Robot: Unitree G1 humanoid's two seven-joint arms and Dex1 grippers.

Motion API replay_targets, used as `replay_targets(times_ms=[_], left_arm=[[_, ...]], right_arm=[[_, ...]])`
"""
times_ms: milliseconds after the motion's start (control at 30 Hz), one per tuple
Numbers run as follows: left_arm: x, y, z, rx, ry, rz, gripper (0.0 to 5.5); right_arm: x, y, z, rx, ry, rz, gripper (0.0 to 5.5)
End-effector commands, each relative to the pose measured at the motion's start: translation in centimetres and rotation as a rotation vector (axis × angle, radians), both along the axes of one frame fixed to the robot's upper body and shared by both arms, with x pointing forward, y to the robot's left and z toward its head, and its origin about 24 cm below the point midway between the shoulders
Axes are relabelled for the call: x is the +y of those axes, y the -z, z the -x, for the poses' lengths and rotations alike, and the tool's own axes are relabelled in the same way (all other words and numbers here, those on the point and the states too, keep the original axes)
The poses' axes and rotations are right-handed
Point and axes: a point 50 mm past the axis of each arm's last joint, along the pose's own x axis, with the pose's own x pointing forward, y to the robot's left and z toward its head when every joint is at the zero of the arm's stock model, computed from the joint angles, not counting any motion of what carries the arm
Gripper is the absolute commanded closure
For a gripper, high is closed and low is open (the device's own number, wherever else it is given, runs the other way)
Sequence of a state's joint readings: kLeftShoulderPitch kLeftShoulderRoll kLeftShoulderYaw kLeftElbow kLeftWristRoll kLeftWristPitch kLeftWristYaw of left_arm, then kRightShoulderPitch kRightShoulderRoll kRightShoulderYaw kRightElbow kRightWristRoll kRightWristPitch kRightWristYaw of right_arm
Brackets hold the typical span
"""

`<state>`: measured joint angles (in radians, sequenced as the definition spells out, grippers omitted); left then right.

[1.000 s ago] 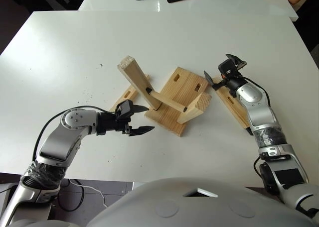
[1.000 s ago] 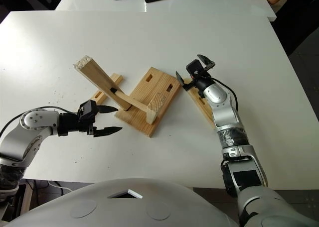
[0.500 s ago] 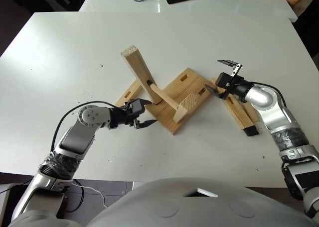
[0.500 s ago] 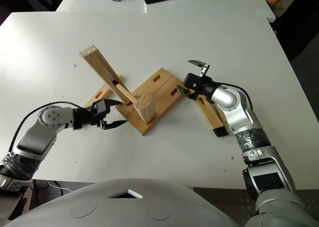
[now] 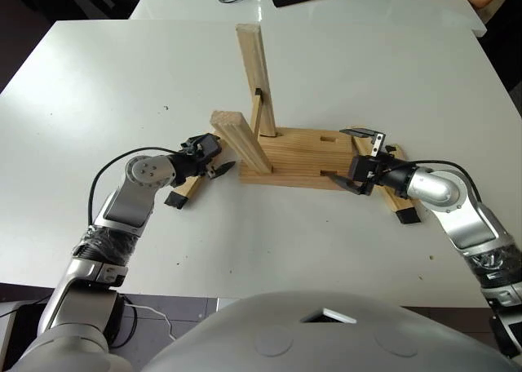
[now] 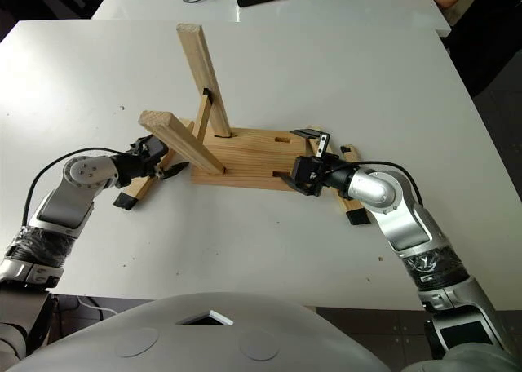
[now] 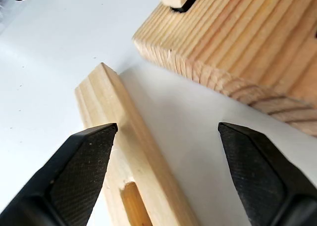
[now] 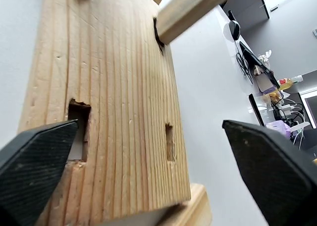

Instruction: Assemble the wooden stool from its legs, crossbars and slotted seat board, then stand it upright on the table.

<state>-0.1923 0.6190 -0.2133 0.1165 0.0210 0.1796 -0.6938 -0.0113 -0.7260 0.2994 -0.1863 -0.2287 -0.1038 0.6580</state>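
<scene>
White surface stretches out, with a pale slotted wooden seat board lying flat at its middle. A tall wooden leg and a shorter leaning leg rise from the board's left half, a thin crossbar between them. The left end effector is spread open over a loose slotted wooden bar just beside the board. The right end effector gapes, released, at the board's right end.

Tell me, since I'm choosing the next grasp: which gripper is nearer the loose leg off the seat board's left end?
Left. The left gripper is open right over the loose leg; the right gripper is open at the seat board's opposite end.
</scene>
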Motion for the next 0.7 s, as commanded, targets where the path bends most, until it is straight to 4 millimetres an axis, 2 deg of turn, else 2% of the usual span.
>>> replay_targets(times_ms=[33,133,233,300,433,500,567,700], left_arm=[[-0.9,-0.8,-0.9,-0.055,-0.021,0.056,1.70],[-1.0,-1.6,-1.4,-0.092,-0.036,0.088,1.70],[0.0,-2.1,-1.7,-0.118,-0.062,0.067,1.70],[0.6,-2.3,-1.6,-0.123,-0.061,0.037,1.70],[0.7,-2.1,-0.4,-0.084,0.006,-0.003,1.70],[0.3,-1.8,0.4,-0.047,0.050,0.002,1.70],[-0.2,-1.5,1.1,-0.013,0.085,0.015,1.70],[-1.2,-1.0,2.2,0.035,0.153,0.022,1.70]], right_arm=[[1.0,2.4,2.8,0.207,-0.024,0.021,0.15],[2.2,0.8,2.6,0.204,0.000,-0.074,0.15],[2.2,-1.0,1.4,0.164,0.058,-0.146,0.15],[1.4,-2.2,0.4,0.121,0.122,-0.171,0.15],[-2.7,-3.7,-1.9,0.020,0.330,-0.172,0.15],[-5.0,-3.5,-2.7,-0.037,0.414,-0.102,0.15],[-6.1,-2.8,-3.1,-0.060,0.447,-0.047,0.15],[-5.7,-0.4,-2.8,-0.039,0.391,0.004,0.15]])
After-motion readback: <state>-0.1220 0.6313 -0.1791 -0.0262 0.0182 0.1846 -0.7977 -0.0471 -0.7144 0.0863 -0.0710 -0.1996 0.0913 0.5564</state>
